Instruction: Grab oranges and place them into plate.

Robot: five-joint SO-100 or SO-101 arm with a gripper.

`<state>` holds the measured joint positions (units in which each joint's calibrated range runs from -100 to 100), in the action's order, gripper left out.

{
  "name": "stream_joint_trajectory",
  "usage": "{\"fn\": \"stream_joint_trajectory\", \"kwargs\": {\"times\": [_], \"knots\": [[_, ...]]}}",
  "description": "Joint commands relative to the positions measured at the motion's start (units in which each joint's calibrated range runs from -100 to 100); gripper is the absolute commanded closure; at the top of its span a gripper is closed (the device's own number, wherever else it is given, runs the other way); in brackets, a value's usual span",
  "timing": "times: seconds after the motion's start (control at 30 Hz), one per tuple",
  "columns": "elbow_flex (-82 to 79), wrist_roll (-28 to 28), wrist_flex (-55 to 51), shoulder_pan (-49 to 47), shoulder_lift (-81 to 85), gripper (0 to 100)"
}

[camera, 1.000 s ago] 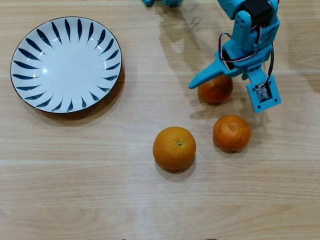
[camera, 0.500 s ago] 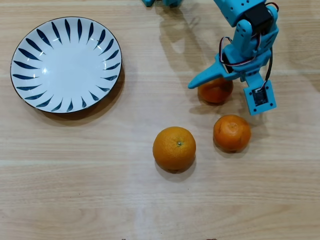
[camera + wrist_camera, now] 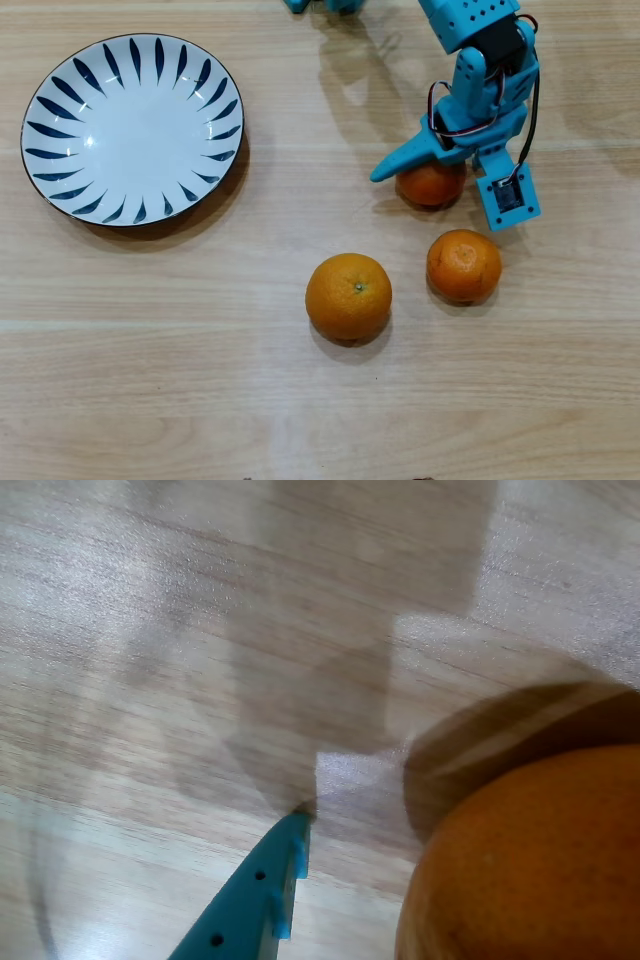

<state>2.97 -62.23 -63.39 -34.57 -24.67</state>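
Three oranges [image 3: 349, 296], one plate [image 3: 132, 129]

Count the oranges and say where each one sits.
3, all on the table, none on the plate. One orange lies partly under the gripper, a second just below it in the overhead view, and the largest nearer the middle.

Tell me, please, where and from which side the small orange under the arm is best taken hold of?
Grip the small orange across its widest middle, coming down from above. It is round, so any lower or higher hold would likely slip off. The end effector already hangs open over it, one finger on its left in the overhead view. The neighbouring orange sits apart, so it should leave room to close.
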Motion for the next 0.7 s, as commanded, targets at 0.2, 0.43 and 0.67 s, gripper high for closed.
{"fn": "stream_joint_trajectory", "kwargs": {"times": [0.2, 0.43, 0.67], "knots": [[0.8, -0.3, 0.7, 0.1, 4.0, 55], [0.8, -0.1, 0.7, 0.1, 4.0, 70], [0.9, 0.2, 0.5, 0.6, 5.0, 70]]}}
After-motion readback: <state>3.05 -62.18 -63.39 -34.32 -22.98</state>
